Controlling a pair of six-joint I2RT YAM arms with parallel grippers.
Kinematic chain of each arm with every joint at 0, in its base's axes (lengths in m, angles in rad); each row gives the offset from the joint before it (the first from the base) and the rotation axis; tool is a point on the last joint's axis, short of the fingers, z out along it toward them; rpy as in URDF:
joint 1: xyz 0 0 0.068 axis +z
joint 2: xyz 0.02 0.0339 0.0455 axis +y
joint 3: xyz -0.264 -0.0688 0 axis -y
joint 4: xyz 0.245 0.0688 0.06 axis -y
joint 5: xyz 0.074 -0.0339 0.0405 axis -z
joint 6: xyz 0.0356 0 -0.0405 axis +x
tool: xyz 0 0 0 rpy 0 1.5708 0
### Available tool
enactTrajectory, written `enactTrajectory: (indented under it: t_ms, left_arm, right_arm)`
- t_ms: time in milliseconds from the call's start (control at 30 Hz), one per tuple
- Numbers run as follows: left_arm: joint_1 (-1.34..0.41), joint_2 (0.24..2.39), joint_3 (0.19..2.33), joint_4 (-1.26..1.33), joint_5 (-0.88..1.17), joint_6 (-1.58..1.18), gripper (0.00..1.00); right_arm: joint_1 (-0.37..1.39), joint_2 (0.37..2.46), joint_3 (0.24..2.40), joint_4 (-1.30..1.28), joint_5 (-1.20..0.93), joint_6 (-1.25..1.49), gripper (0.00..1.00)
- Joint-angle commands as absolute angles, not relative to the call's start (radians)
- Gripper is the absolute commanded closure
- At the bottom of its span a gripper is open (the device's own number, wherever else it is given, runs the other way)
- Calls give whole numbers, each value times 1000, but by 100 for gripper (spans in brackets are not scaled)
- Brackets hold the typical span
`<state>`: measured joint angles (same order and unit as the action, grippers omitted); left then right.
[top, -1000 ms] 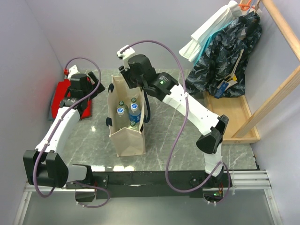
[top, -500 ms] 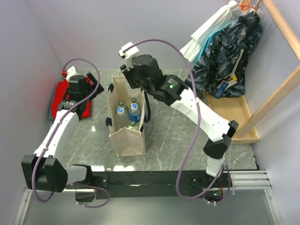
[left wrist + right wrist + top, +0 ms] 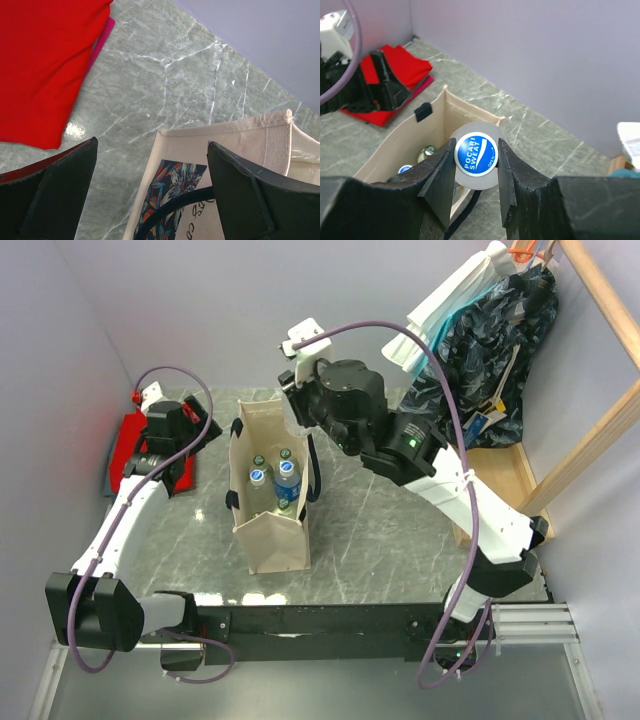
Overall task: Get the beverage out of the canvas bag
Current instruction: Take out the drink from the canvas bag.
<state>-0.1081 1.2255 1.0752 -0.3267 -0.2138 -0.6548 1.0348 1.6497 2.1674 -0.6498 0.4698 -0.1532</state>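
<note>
The beige canvas bag (image 3: 272,535) stands upright on the marble table, open at the top, with several bottles (image 3: 272,477) inside. It also shows in the right wrist view (image 3: 395,145) and the left wrist view (image 3: 240,145). My right gripper (image 3: 476,156) is shut on a bottle with a blue Pocari Sweat cap (image 3: 476,153) and holds it above the bag's far end. In the top view the right gripper (image 3: 298,405) partly hides that bottle. My left gripper (image 3: 152,150) is open and empty, beside the bag's left wall, near its navy handle (image 3: 170,212).
A folded red cloth (image 3: 128,445) lies at the far left, also in the left wrist view (image 3: 40,65). A wooden rack with hanging clothes (image 3: 490,340) and its wooden base tray (image 3: 505,490) stand at the right.
My right gripper has risen from the bag's mouth and moved right and back with the bottle in it. The left arm has barely moved.
</note>
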Motion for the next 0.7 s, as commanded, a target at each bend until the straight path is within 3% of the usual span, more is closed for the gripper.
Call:
enactTrajectory:
  t_ms: [0, 467, 667]
  left_arm:
    - [-110, 1203, 1074, -299, -209, -646, 4]
    - [-112, 1206, 1068, -284, -213, -658, 4]
    - [-110, 1201, 1068, -284, -207, -652, 4]
  right_arm:
    - [1043, 1543, 2161, -428, 563, -204, 100]
    - [1031, 1450, 2022, -357, 686, -227, 100]
    - [924, 1442, 1996, -431, 631, -112, 100]
